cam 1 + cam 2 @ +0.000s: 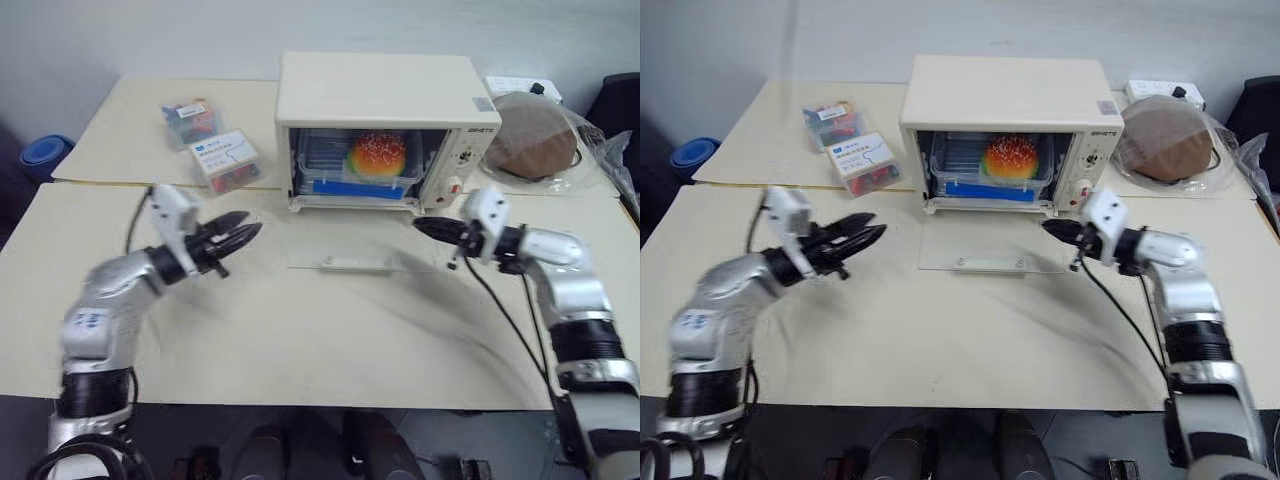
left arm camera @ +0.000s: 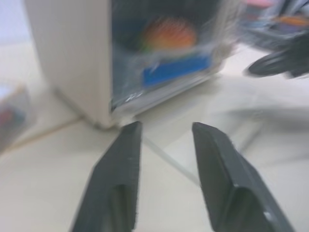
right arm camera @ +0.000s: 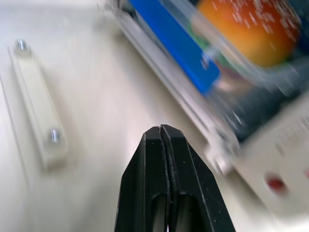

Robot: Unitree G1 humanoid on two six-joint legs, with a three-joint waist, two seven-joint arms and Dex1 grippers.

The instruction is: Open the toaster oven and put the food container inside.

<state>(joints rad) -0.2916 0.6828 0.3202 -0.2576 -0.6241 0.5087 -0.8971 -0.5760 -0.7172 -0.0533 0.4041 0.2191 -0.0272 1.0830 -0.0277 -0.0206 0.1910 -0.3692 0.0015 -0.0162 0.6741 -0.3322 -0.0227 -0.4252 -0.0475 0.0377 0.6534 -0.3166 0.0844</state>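
Left hand (image 1: 243, 233) hovering over the bare worktop (image 1: 300, 340) with its two black fingers (image 2: 118, 183) parted and nothing between them, pointing toward the oven from the left; judged free because its load is already delivered. Right hand (image 1: 425, 226) opposite, fingers pressed together into a single point and empty, low over the worktop just beside the oven's right front corner. Between the two, the glass door (image 1: 345, 245) lying flat on the worktop, folded down, its cream bar handle (image 3: 38, 121) nearest, leaving the mouth clear. Beyond it, the toaster oven (image 1: 380, 95) standing open, knobs and a red button on its right panel. Inside the cavity, the food container (image 1: 360, 175), blue clip facing out, orange burger bun showing through the clear plastic; placement looks done. Further left, two small clear boxes (image 1: 225, 160) of colourful bits; further right, a brown lump in a clear bag (image 1: 535, 140). Cream worktop made of two tables pushed together, pale wall behind.
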